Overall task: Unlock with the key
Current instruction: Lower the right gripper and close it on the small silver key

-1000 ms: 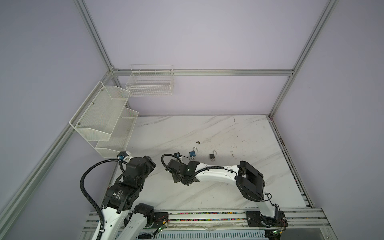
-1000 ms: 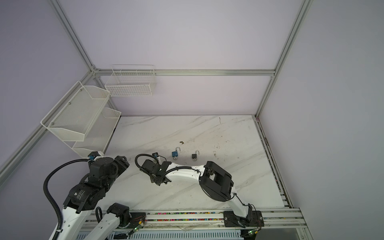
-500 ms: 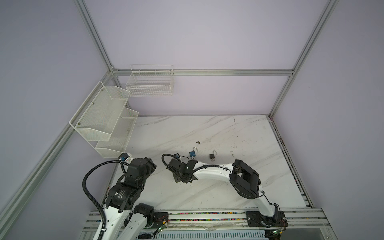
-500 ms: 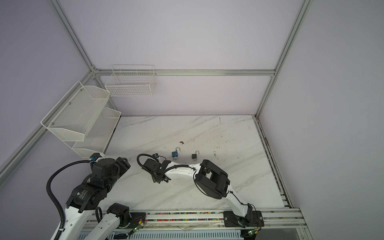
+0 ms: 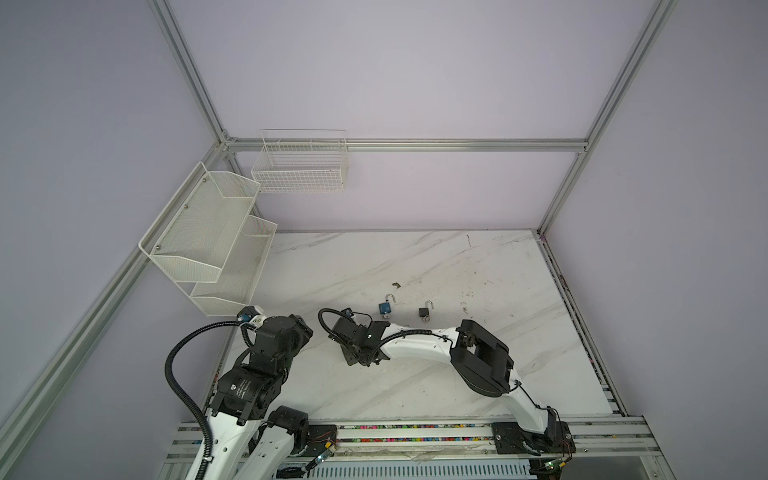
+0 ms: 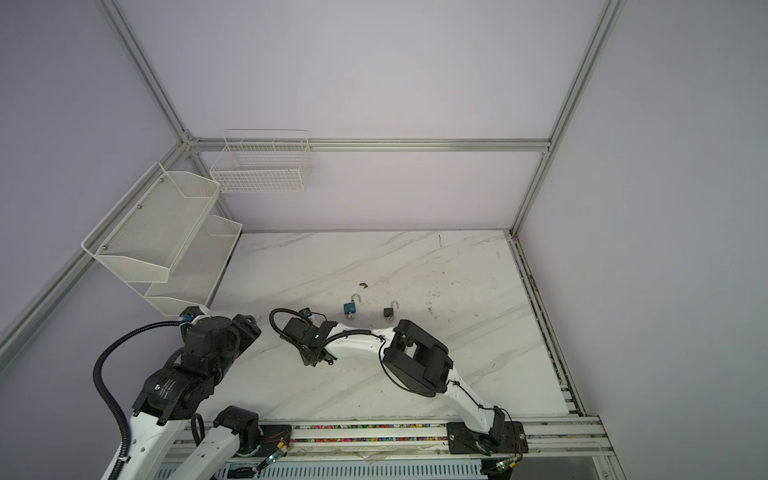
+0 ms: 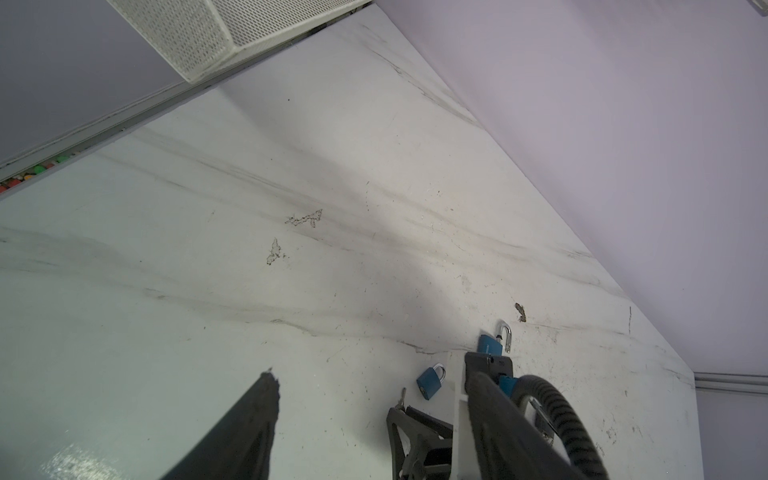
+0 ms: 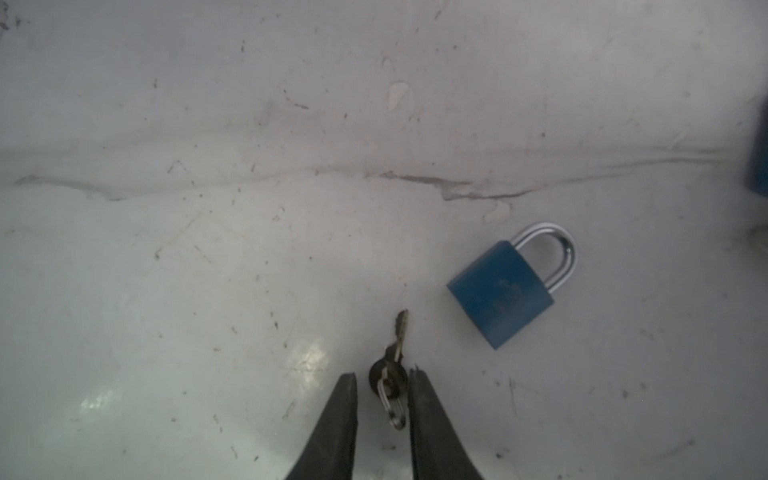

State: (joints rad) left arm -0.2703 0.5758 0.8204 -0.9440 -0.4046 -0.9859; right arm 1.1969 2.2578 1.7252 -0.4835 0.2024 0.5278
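Note:
A small silver key (image 8: 400,332) with a black head and a ring lies on the marble table (image 8: 208,270). My right gripper (image 8: 382,376) straddles the key's head, fingers narrowly apart, with a gap still showing on one side. A shut blue padlock (image 8: 503,291) lies flat just beside the key, also seen as the padlock (image 7: 430,382) in the left wrist view. In both top views the right gripper (image 5: 353,359) points down at the table and hides the key. My left gripper (image 7: 372,374) hovers open and empty over bare table.
A second blue padlock (image 5: 385,308) with its shackle open and a black padlock (image 5: 424,311) lie behind the right arm. White mesh shelves (image 5: 208,237) and a wire basket (image 5: 301,166) hang on the left and back walls. A dark scrap (image 5: 396,285) lies farther back.
The right gripper's fingers have drawn closer together around the key's head. The right arm has shifted slightly left. The left arm has barely moved.

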